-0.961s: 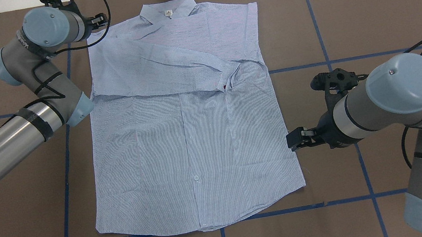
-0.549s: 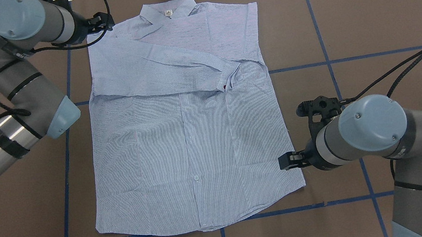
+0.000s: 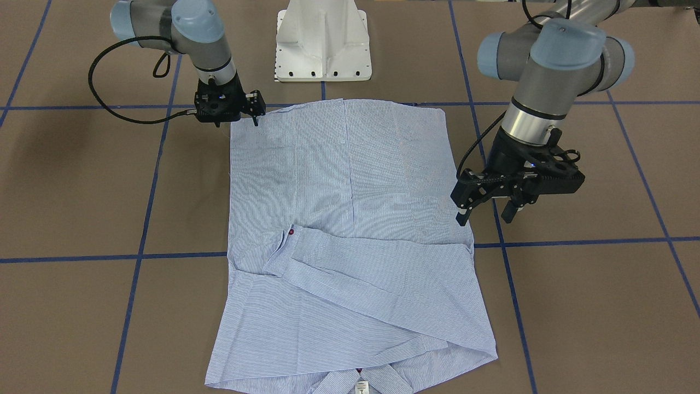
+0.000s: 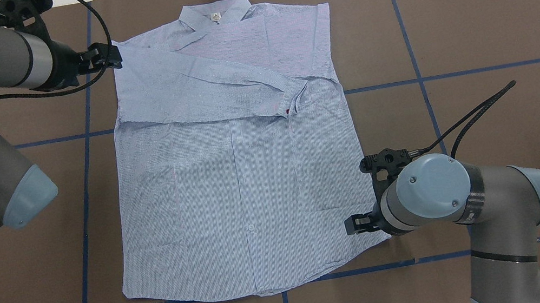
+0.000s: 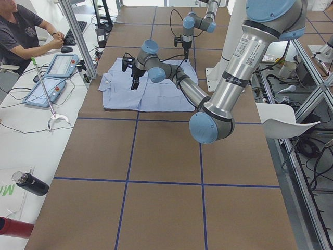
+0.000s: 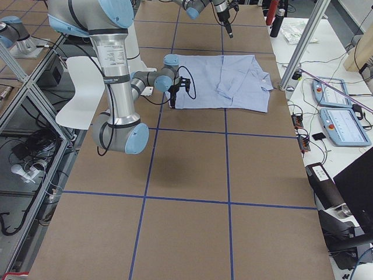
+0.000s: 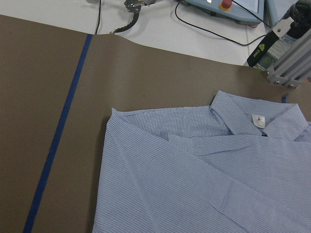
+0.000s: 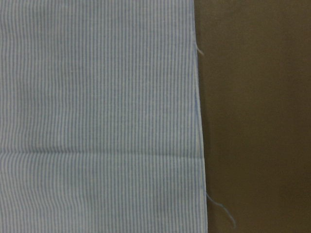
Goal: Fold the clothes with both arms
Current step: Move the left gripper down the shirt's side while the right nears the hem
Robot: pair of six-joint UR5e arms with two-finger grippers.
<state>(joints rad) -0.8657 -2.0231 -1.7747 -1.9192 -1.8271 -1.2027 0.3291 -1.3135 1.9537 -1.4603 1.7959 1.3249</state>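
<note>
Shirt (image 4: 241, 178) with thin blue and white stripes lies flat in the middle of the brown counter (image 4: 474, 29). Its collar points away from the robot, and one sleeve (image 4: 215, 86) is folded across its chest. Blue tape lines (image 4: 422, 79) cross the counter. Next to it is a white side table (image 5: 21, 140) with flat screens (image 5: 62, 65) and a black bottle (image 5: 28, 183). A person (image 5: 21, 31) sits there. The left claw (image 3: 485, 216) hangs wide open just beside the shirt's shoulder. The right claw (image 4: 355, 225) is over the bottom corner, and its fingers look apart too.
</note>
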